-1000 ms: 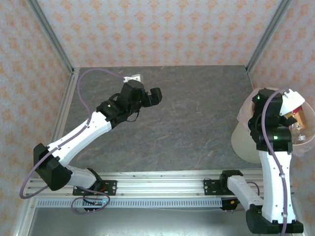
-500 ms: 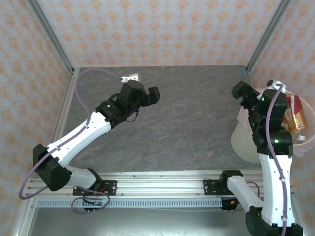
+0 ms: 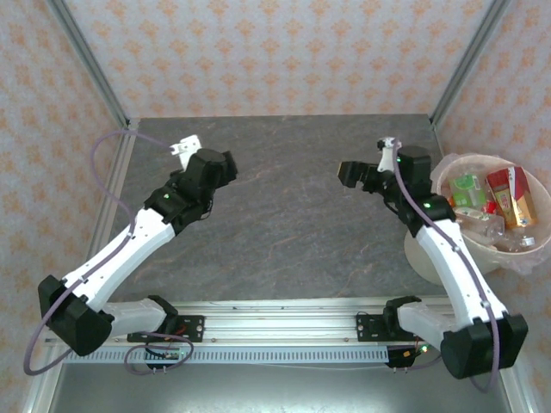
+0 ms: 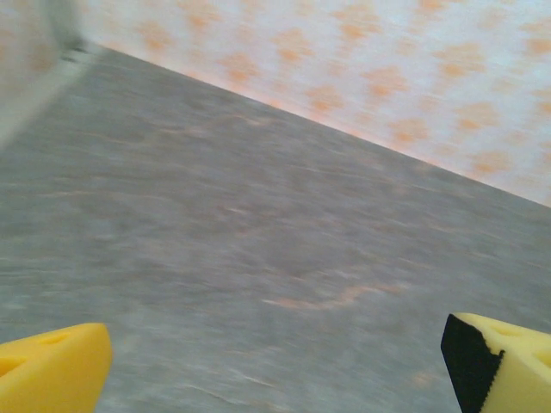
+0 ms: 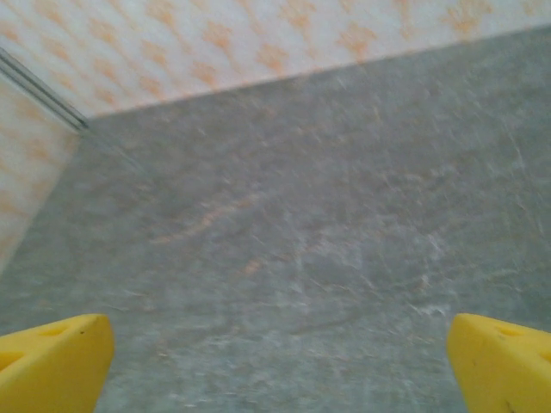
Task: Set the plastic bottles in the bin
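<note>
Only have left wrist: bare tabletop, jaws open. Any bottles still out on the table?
Observer: From the top camera, every one of the plastic bottles I can see lies inside the bin.
Operator: Where's the bin?
Observer: At the right edge of the table, next to the right arm.
Operator: Right side carrying anything?
Observer: No. The right gripper hangs over bare tabletop, jaws wide apart, nothing between them.

Open tabletop [image 3: 293,215] mid; bin [image 3: 424,248] blocks rt edge.
</note>
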